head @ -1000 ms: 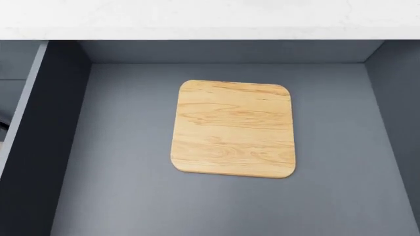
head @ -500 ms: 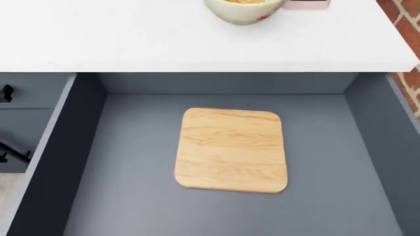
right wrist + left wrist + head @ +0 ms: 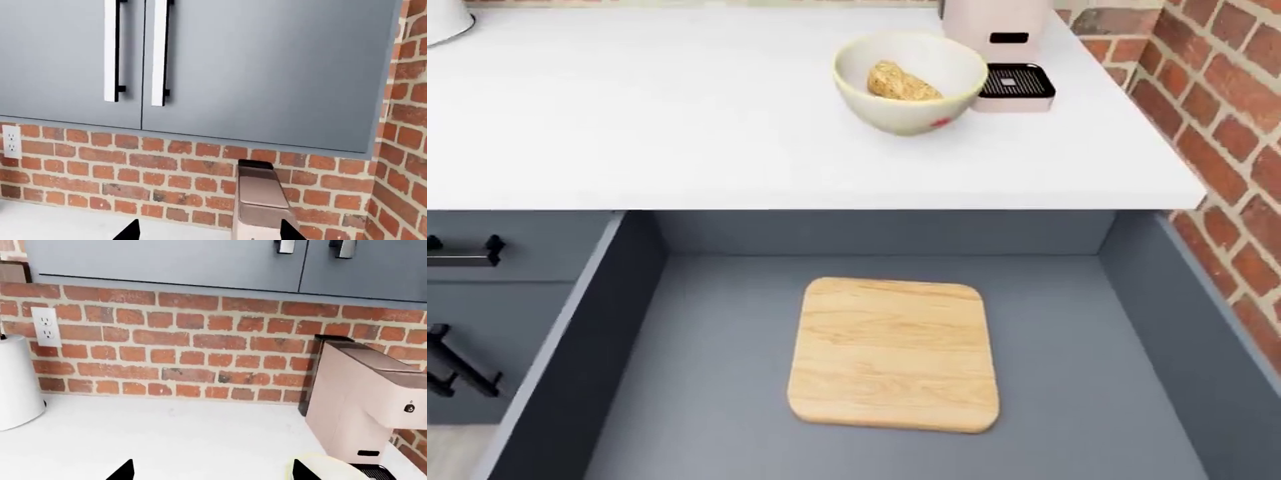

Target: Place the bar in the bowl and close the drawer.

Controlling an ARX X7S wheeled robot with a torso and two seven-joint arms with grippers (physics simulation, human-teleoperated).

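Observation:
In the head view the cream-white bowl (image 3: 924,113) stands on the white counter (image 3: 694,120), with the tan grainy bar (image 3: 901,83) lying tilted inside it. Below the counter the slate-grey drawer (image 3: 681,400) is pulled wide open, its front out of view. Neither gripper shows in the head view. My left gripper (image 3: 213,475) is open above the counter with nothing between its black fingertips (image 3: 125,472), and a pale arc of the bowl's rim (image 3: 337,463) sits by one tip. My right gripper (image 3: 210,234) is open too, facing the brick wall, holding nothing.
A light-wood cutting board (image 3: 894,355) lies flat in the drawer. A pink coffee machine (image 3: 998,30) stands behind the bowl by the brick wall (image 3: 1214,110). A white roll (image 3: 17,385) stands at the counter's far left. Black-handled drawers (image 3: 467,250) are at the left.
The head view has pulled back and up: the bowl with the bar has come fully into view, and more of the counter and the coffee machine shows. The drawer and board sit lower in the picture.

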